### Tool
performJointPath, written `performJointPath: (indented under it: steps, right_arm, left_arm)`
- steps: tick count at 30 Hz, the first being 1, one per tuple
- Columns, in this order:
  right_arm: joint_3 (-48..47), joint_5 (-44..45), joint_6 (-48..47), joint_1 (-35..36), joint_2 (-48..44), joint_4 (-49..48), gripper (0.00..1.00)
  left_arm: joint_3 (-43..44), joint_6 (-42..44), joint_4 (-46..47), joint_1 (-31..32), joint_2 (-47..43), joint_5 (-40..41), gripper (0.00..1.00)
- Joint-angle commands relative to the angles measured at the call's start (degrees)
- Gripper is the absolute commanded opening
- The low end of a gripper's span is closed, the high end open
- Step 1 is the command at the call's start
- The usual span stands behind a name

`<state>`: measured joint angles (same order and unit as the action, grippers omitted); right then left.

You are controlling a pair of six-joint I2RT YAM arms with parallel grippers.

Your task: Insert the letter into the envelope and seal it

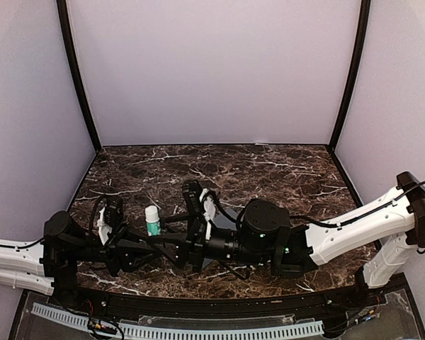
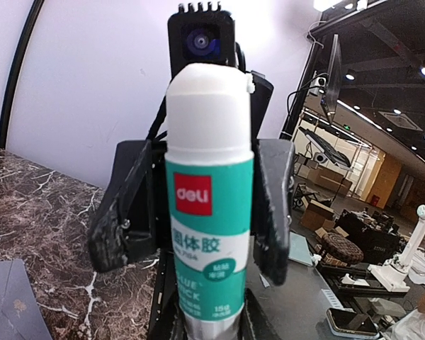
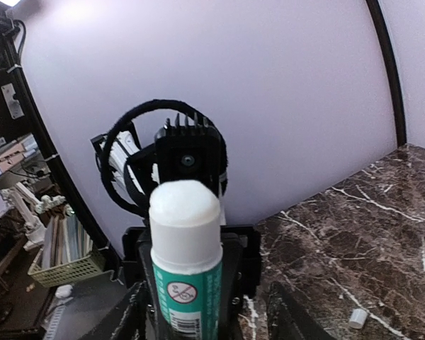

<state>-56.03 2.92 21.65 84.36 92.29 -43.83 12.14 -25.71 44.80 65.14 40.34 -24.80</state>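
Observation:
A white-and-green glue stick [image 1: 152,221] stands upright between both grippers near the table's front left. My left gripper [image 1: 143,244] is shut on its lower end, as the left wrist view [image 2: 212,322] shows. My right gripper [image 1: 171,244] is open, and its fingers [image 2: 275,205] stand apart on either side of the glue stick [image 3: 188,283] without pressing it. A corner of the grey-blue envelope [image 2: 7,301] lies flat near the middle of the table. The cream-white letter is out of view.
The dark marble table [image 1: 269,170] is closed in by pale walls at the back and sides. A black cable rail [image 1: 198,312] runs along the front edge. A small white cap-like piece [image 3: 356,317] lies on the marble at the left.

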Motion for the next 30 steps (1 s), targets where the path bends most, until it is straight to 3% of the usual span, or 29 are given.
performJointPath:
  steps: [1,8,15,22,30]
  right_arm:
    - [-1.19,6.92,-0.41,0.53,-1.90,5.63,0.59]
    - [-5.44,15.70,-2.13,2.02,-0.47,10.70,0.57]
    - [-11.44,24.42,-3.02,3.51,3.81,15.64,0.43]
    - [-14.54,29.07,-2.99,4.70,6.18,18.25,0.41]
    - [-14.28,30.40,-3.19,5.11,6.21,18.37,0.07]
  left_arm:
    - [0.59,2.16,-2.22,-0.11,-1.60,4.47,0.05]
    - [1.71,4.21,-7.22,-0.02,-0.02,16.81,0.04]
    - [2.09,4.61,-8.11,-0.02,0.69,18.74,0.03]
    - [2.08,4.62,-8.40,-0.02,0.19,18.76,0.03]
    - [2.18,4.87,-8.36,-0.02,0.29,18.07,0.03]
